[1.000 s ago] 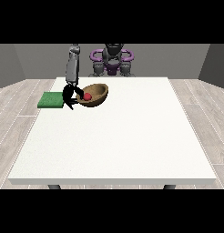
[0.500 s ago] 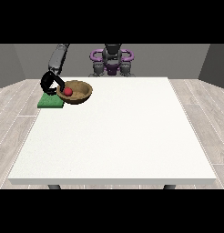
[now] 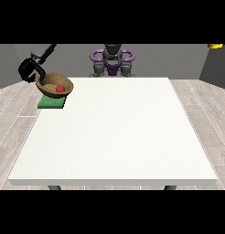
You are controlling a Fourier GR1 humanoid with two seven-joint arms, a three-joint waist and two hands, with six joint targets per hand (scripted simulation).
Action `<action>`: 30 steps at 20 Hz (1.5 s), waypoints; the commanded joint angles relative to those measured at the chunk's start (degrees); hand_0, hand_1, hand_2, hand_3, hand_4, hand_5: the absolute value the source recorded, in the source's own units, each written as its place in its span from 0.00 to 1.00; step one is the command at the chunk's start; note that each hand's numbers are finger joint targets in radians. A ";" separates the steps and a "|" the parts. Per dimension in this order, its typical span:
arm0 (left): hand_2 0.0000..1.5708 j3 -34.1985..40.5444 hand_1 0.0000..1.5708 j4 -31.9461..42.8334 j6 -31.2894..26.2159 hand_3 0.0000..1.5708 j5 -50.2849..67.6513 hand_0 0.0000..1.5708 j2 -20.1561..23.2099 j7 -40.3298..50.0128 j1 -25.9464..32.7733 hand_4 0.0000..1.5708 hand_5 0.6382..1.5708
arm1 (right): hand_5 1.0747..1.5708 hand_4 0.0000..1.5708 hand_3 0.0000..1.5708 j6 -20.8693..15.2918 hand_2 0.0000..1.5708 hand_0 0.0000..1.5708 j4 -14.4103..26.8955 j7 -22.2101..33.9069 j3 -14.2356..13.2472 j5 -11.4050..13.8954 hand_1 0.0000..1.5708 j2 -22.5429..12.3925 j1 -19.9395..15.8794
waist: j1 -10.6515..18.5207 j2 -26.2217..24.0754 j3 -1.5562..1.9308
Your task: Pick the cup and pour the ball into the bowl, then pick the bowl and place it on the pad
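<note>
- You see the hand at the view's left (image 3: 30, 71) holding the bowl (image 3: 54, 85) by its left rim, its black fingers curled over the edge; the bowl hangs over the green pad (image 3: 51, 102) at the far-left corner of the white table (image 3: 114, 132), and you cannot tell whether its base touches the pad.
- The red ball (image 3: 60, 88) lies inside the bowl, right of centre; judge the pouring step as done, since the ball rides in the bowl; part of the yellow cup shows at the top right edge of this view.
- The rim grip leaves the underside free, so the bowl can settle flat on the pad; the bowl is tilted, its right side lower, with the ball still inside.
- The other hand is not visible; the purple-armed torso (image 3: 112, 59) stands behind the far edge.
- Against the frame half a second ago, the bowl lies further left and more squarely above the pad; the arm reaches further out to the side.
- Against the frame a full second ago, the bowl has crossed from beside the pad's right edge to over it.
- Judge the remaining work as lowering the bowl and opening the fingers.
</note>
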 commanded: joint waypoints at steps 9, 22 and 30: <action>0.00 1.64 0.00 4.75 -0.56 0.00 0.30 0.00 2.50 -7.71 2.11 0.77 0.98 | 0.99 0.68 0.27 4.22 1.00 1.00 1.28 -2.61 -3.29 -1.95 1.00 -2.11 0.25 | -1.70 4.74 0.05; 0.00 1.88 0.00 3.54 -2.86 0.00 3.85 0.00 7.21 -4.79 -0.83 0.76 0.99 | 1.00 0.45 0.56 0.12 1.00 1.00 6.89 -5.13 -9.43 -7.04 1.00 1.28 -1.49 | 0.53 7.99 0.11; 0.00 1.02 0.00 4.55 -2.72 0.00 2.60 0.00 4.87 -9.38 3.75 0.76 0.99 | 0.96 0.00 0.52 -3.51 0.90 0.96 6.58 -5.45 -9.18 -5.26 0.96 -1.49 -0.60 | 0.37 6.00 0.06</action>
